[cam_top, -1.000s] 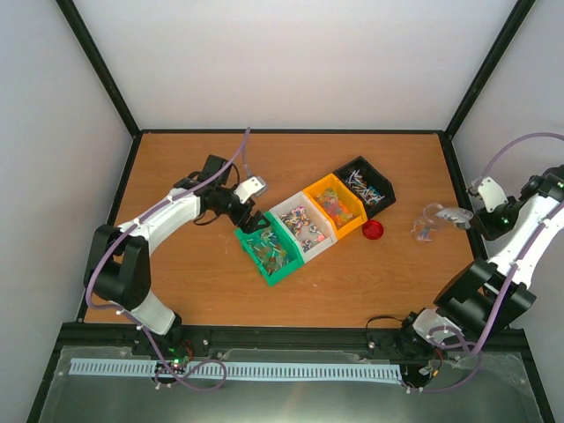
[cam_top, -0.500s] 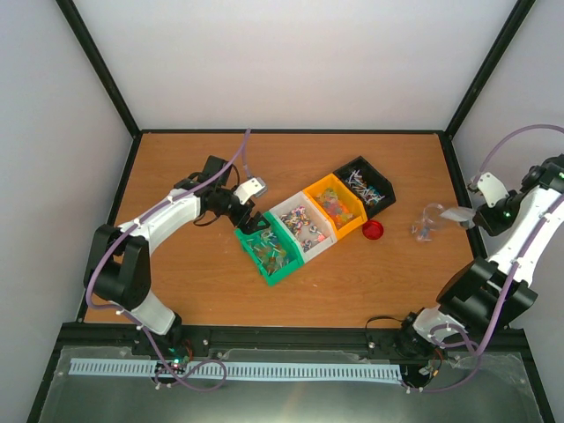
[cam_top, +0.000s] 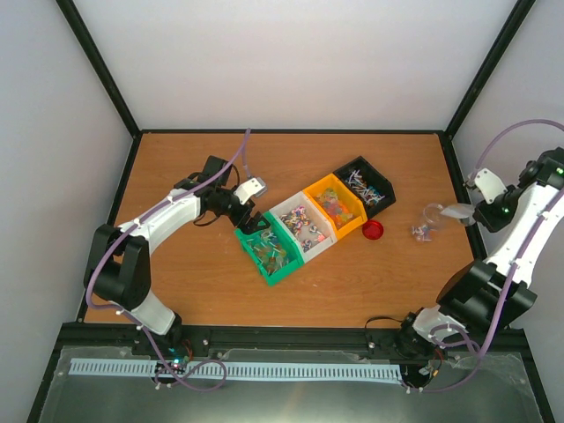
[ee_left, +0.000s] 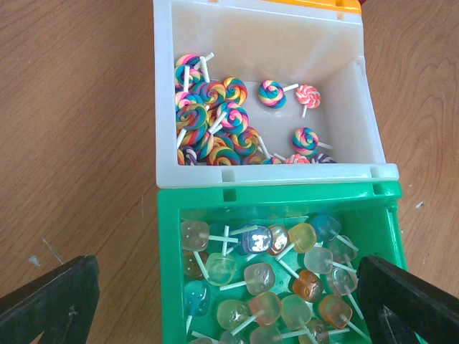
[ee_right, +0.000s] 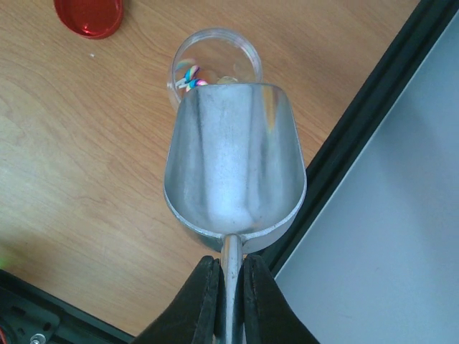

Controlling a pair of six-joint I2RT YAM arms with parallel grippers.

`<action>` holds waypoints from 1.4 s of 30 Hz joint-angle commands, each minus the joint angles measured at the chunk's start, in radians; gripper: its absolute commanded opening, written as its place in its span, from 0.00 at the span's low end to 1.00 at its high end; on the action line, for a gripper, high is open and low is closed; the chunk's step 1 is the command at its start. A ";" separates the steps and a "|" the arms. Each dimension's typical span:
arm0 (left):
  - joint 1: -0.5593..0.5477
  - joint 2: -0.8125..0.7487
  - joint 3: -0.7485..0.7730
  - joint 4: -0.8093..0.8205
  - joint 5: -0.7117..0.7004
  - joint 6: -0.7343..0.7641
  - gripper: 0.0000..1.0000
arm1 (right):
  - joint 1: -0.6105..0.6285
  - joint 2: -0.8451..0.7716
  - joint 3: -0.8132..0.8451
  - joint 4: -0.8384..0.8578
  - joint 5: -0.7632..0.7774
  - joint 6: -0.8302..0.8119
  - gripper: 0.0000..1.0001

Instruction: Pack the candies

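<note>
Left end effector (cam_top: pixel 256 221) spread wide over green bin (ee_left: pixel 280 193). Right end effector (ee_right: pixel 230 287) clamped on scoop (ee_right: pixel 233 161), above clear jar (ee_right: pixel 247 57) near surface (cam_top: pixel 352 282) right edge. Candies (ee_left: pixel 211 132) in green bin, white bin (ee_left: pixel 258 50), mid-surface; few in jar.

The left arm (cam_top: pixel 167 216) and right arm (cam_top: pixel 527 225) wear rounded white shells over black joints, each trailing a thin lilac cable (cam_top: pixel 239 152). The left gripper (ee_left: pixel 229 308) has matte black wedge fingers (ee_left: pixel 50 301).

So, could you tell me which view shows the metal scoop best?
The right wrist view: the scoop fills the frame, empty, its handle pinched in the right gripper. The top view shows only a small pale sliver; the left wrist view misses it.
</note>
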 commanded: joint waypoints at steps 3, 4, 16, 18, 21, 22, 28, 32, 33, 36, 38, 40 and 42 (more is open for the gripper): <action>0.005 -0.011 0.002 0.020 0.012 0.002 1.00 | 0.015 -0.037 0.057 0.009 -0.071 0.039 0.03; 0.005 -0.010 0.002 0.021 0.007 0.000 1.00 | 0.020 -0.040 0.062 0.020 -0.092 0.065 0.03; 0.005 0.030 0.032 0.014 -0.023 -0.006 1.00 | 0.469 -0.099 0.008 0.162 -0.142 0.479 0.03; 0.005 0.037 0.034 0.014 -0.030 -0.008 1.00 | 0.565 -0.098 -0.038 0.191 -0.104 0.528 0.03; 0.005 0.048 0.035 0.016 -0.031 -0.011 0.99 | 0.688 -0.100 -0.105 0.245 -0.041 0.582 0.03; 0.004 0.052 0.035 0.015 -0.031 -0.011 0.99 | 0.725 -0.095 -0.127 0.254 -0.020 0.596 0.03; 0.005 0.081 0.038 0.011 -0.035 -0.012 0.97 | 0.884 -0.031 -0.208 0.308 0.065 0.673 0.03; 0.005 0.085 0.037 0.010 -0.035 -0.009 0.97 | 0.908 0.007 -0.246 0.361 0.104 0.707 0.03; 0.005 0.086 0.038 0.008 -0.035 -0.009 0.96 | 0.912 0.016 -0.253 0.371 0.120 0.709 0.03; 0.003 0.084 0.036 0.009 -0.036 -0.007 0.96 | 0.914 0.040 -0.270 0.390 0.142 0.715 0.03; 0.004 0.086 0.035 0.012 -0.035 -0.010 0.96 | 0.914 0.065 -0.272 0.392 0.143 0.718 0.03; 0.005 0.091 0.036 0.014 -0.031 -0.013 0.96 | 0.944 0.092 -0.267 0.392 0.145 0.720 0.03; 0.004 0.095 0.037 0.017 -0.030 -0.019 0.96 | 0.953 0.128 -0.256 0.390 0.164 0.721 0.03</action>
